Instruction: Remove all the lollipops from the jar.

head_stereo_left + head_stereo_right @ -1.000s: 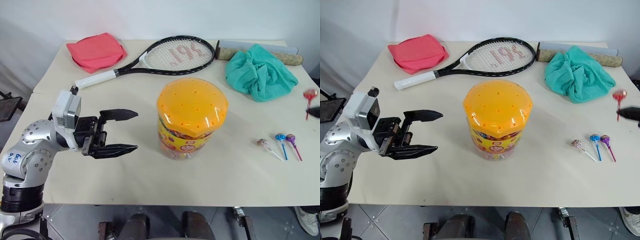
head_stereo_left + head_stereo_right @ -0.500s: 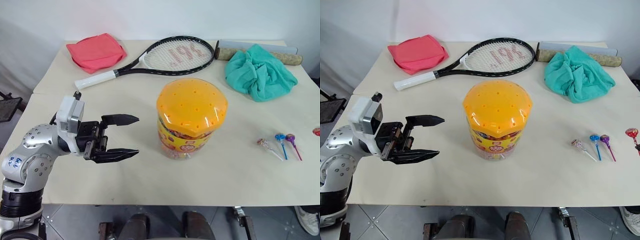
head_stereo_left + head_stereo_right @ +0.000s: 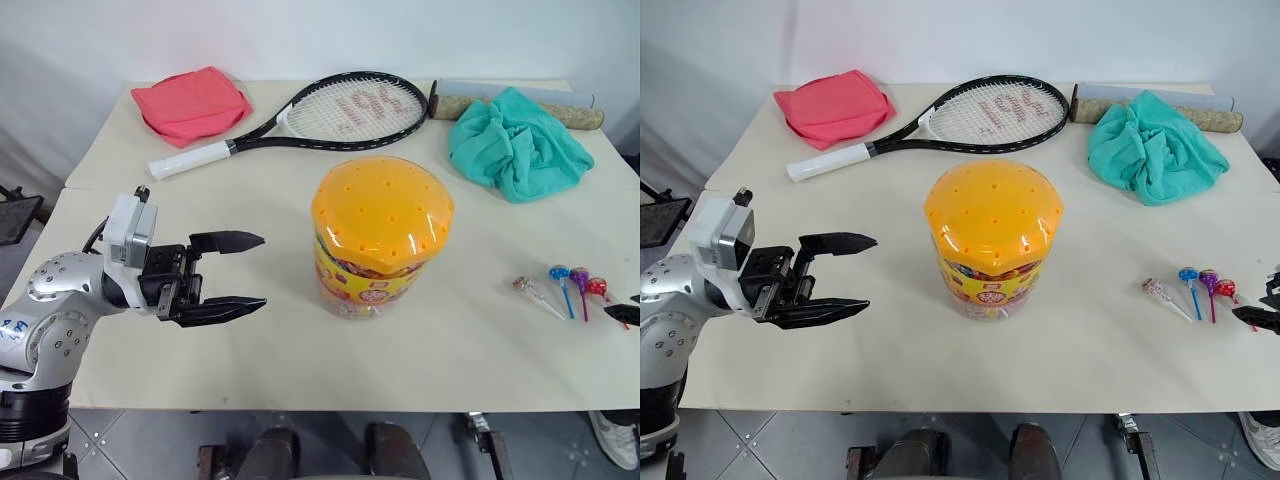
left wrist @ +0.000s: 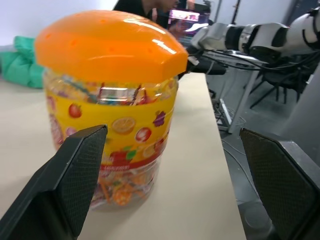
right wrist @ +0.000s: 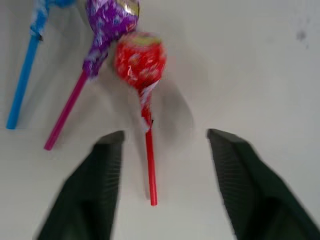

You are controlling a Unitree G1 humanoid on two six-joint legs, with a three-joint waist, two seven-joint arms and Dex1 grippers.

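1. Right gripper [image 5: 160, 165] spread wide over red lollipop [image 5: 140, 60] — apparently just laid beside three others, well right of jar [image 3: 380, 235].
2. Left gripper [image 3: 225, 275] wide, empty, left of jar — likely poised to steady it.

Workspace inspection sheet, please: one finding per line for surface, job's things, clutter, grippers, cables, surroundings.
Surface: beige table, bare at the front edge.
Job's things: jar upright at the centre, orange lid on, candies visible inside; four lollipops lying side by side on the table to its right, the red lollipop outermost.
Clutter: tennis racket, red cloth, teal cloth, rolled mat along the back.
Grippers: left gripper open, facing the jar; right gripper open, astride the red lollipop's stick.
Cables: a black one along the left arm near the wrist, others hanging in the background.
Surroundings: white wall, tiled floor.
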